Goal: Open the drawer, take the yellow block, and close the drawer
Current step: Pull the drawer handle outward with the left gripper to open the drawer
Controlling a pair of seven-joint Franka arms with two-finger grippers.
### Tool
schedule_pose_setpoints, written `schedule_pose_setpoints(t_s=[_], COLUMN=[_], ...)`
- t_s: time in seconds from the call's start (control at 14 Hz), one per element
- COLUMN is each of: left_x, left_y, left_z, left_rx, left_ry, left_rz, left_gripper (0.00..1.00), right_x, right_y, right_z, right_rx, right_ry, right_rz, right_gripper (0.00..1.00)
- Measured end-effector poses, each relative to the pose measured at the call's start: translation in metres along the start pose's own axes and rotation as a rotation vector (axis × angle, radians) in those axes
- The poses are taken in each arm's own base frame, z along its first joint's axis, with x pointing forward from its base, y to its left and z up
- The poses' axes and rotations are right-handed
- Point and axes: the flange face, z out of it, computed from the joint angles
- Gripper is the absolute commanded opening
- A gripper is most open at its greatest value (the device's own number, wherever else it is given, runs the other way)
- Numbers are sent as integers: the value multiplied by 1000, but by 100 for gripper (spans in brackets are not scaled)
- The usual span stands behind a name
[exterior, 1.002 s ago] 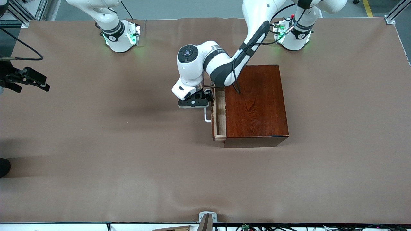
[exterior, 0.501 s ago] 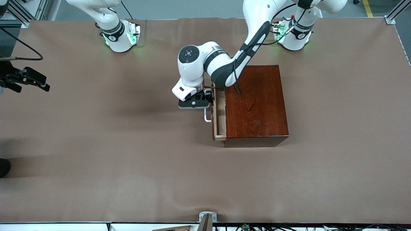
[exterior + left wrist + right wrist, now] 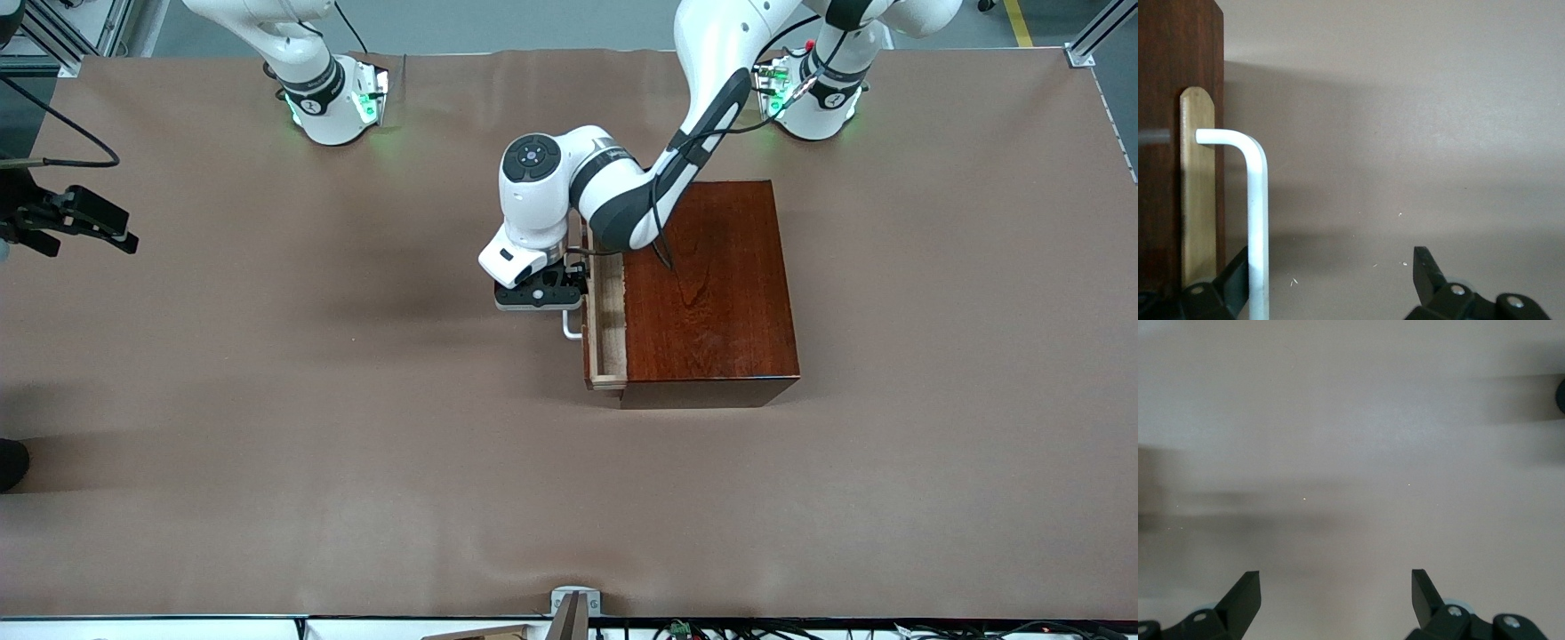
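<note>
The dark reddish-brown box point(image 3: 711, 293) sits mid-table. Its pale wood drawer point(image 3: 609, 320) is pulled out a little toward the right arm's end; the white handle point(image 3: 569, 331) sticks out from its front. My left gripper point(image 3: 540, 300) is open, straddling the handle. In the left wrist view the handle point(image 3: 1257, 200) stands between the fingers, close to the one nearest the drawer front point(image 3: 1197, 200), and my left gripper point(image 3: 1331, 273) is wide open. My right gripper point(image 3: 120, 238) waits open over bare table; its own view shows it point(image 3: 1336, 593) empty. The yellow block is hidden.
The brown table cover point(image 3: 356, 400) stretches around the box on all sides. A small metal bracket point(image 3: 573, 604) sits at the table edge nearest the front camera. The arm bases point(image 3: 333, 102) stand along the edge farthest from it.
My left wrist has shifted slightly along the handle toward the front camera. The drawer has slid out a touch more. The right arm has not moved.
</note>
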Motion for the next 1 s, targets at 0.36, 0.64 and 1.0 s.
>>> schedule_pose_setpoints(t_s=[0.36, 0.64, 1.0], left_x=[-2, -6, -4], left_y=[6, 20, 18], left_z=[-2, -4, -5], left_rx=[-20, -62, -49], left_ry=[9, 26, 19], left_rz=[6, 18, 14], left_gripper=[100, 100, 100], right_x=[0, 0, 0], right_y=[0, 0, 0], right_z=[0, 0, 0], right_rx=[0, 0, 0], right_ry=[0, 0, 0], right_rz=[0, 0, 0], right_gripper=[100, 100, 100])
